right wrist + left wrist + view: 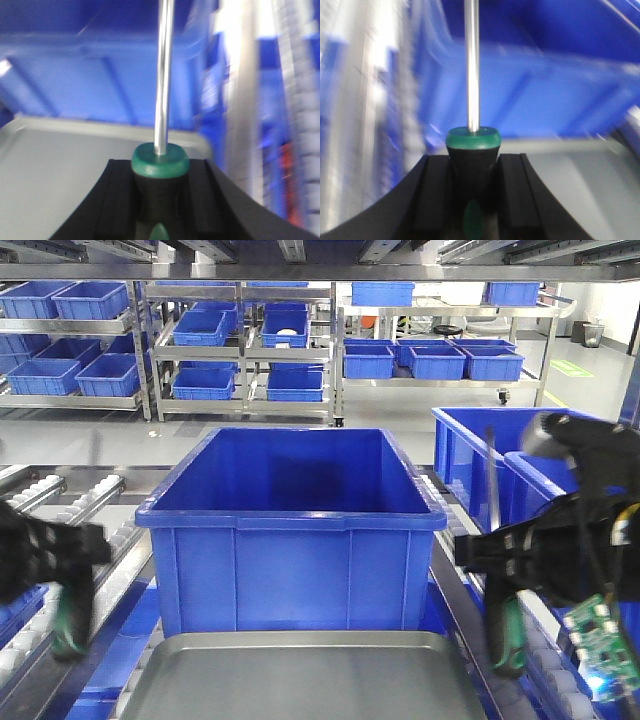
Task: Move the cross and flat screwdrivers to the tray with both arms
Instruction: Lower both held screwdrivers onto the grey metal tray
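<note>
Each pincer is clamped on a screwdriver handle: the left pincer point(472, 200) holds the left screwdriver point(472, 100), the right pincer point(160, 205) the right screwdriver point(164, 90), both beside the tray point(300, 680), not yet over it. These tools are likely rigid and light with smooth steel shafts; the thick handle offers the surest hold. Tip types cannot be told.

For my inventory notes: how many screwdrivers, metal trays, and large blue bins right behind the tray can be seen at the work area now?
Screwdrivers: 2, one in the left gripper (left screwdriver), one in the right gripper (right screwdriver)
Metal tray: 1
Large blue bin behind the tray: 1
Total: 4
</note>
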Robot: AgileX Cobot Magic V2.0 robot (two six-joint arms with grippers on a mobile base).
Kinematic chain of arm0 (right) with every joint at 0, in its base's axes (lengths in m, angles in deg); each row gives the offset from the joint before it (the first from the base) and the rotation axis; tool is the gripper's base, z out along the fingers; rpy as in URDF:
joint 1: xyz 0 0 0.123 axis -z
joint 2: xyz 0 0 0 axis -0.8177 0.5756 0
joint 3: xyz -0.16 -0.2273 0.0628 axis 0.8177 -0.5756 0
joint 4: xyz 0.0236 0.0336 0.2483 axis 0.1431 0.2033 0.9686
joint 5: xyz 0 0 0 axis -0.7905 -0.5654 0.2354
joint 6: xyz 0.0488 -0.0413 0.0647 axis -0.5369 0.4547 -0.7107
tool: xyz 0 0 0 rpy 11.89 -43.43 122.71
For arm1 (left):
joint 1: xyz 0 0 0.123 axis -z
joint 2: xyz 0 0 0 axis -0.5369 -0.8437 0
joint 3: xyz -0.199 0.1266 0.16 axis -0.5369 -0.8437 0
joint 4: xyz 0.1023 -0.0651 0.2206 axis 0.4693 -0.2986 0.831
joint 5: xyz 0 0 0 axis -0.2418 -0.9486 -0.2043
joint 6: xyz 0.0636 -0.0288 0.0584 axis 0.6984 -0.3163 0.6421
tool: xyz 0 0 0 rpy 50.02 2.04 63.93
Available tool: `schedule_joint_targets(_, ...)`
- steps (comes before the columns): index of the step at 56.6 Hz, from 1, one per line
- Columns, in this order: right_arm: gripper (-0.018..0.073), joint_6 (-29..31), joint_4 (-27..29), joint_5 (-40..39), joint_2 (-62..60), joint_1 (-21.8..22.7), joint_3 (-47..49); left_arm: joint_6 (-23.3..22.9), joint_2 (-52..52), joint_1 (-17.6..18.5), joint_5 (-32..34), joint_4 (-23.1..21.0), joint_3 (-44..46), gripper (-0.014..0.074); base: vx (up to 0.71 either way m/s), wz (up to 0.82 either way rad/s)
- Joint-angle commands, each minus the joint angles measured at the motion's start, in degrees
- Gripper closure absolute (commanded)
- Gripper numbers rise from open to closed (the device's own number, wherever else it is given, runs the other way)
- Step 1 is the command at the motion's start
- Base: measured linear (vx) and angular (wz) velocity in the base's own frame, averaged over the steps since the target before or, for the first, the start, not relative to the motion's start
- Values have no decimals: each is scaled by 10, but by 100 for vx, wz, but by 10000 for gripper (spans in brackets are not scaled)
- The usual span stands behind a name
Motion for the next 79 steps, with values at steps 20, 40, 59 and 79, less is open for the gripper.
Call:
schedule_joint_targets(20, 568, 133, 198, 3, 119, -72, 20, 48, -98, 123, -8, -131, 20, 597, 0, 0)
schedule_joint_targets(40, 542, 71, 214, 0, 179, -78, 20, 47, -164, 131, -29, -153, 20, 542, 0, 0)
schedule_joint_targets(59, 435, 71, 210, 6, 179, -78, 20, 48, -171, 131, -27, -151, 20, 213, 0, 0)
schedule_joint_targets(79, -35, 69, 211, 10, 174, -78, 20, 62, -169, 129, -27, -151, 20, 80, 0, 0)
